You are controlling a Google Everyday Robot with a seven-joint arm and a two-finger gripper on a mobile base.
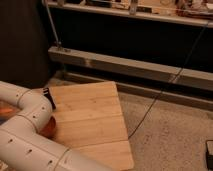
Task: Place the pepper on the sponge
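Orange shows only as a small patch at the left edge, in the gap between two sections of the white arm (pixel 30 132). This is probably the pepper (pixel 4 108), though its tapered shape and stem end are hidden. Just right of it, a curved reddish-brown rim, the bowl (pixel 48 128), peeks out from behind the arm's elbow on the near left of the wooden table (pixel 92 117).

The gripper lies beyond the left edge, out of sight. Its fingers are partly open, and I cannot tell whether they have hold of anything.

The tabletop is bare planks from the elbow across to its right edge, which slants from the far right corner down towards the near side. Its far edge stops short of a grey metal rail (pixel 130 67) running along the dark back wall. To the right of the table is open speckled floor (pixel 172 137), crossed by a thin black cable (pixel 153 104) that drops from the upper right towards the table's right edge.
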